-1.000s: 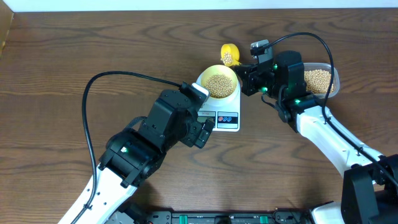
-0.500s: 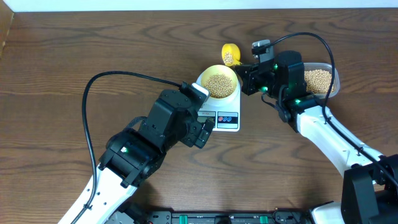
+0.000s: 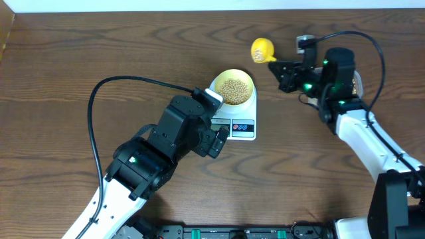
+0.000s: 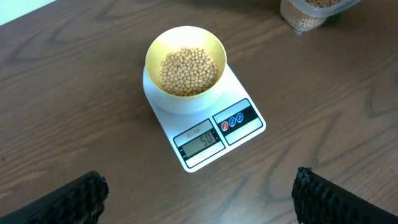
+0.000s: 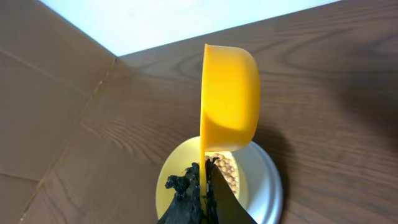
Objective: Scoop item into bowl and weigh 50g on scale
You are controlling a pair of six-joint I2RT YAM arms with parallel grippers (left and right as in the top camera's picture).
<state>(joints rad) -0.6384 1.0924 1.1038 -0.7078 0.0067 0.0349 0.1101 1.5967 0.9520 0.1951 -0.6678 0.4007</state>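
Observation:
The pale-yellow bowl (image 3: 234, 87) holds tan beans (image 4: 189, 70) and stands on the white scale (image 3: 243, 130). The scale's display (image 4: 201, 139) reads 50. My right gripper (image 3: 279, 64) is shut on the handle of the bright yellow scoop (image 3: 261, 48), which it holds in the air behind and to the right of the bowl, with a few beans showing in it. In the right wrist view the scoop (image 5: 230, 99) is seen edge-on above the bowl (image 5: 171, 183). My left gripper (image 4: 199, 211) is open and empty, just in front of the scale.
A clear tub of beans (image 4: 308, 12) stands right of the scale, mostly hidden under my right arm in the overhead view. A cardboard box (image 5: 43, 93) stands at the table's left end. A white wall runs along the table's far edge.
My right gripper has carried the scoop away from the bowl's rim, up and to the right. The left arm, bowl and scale have not moved.

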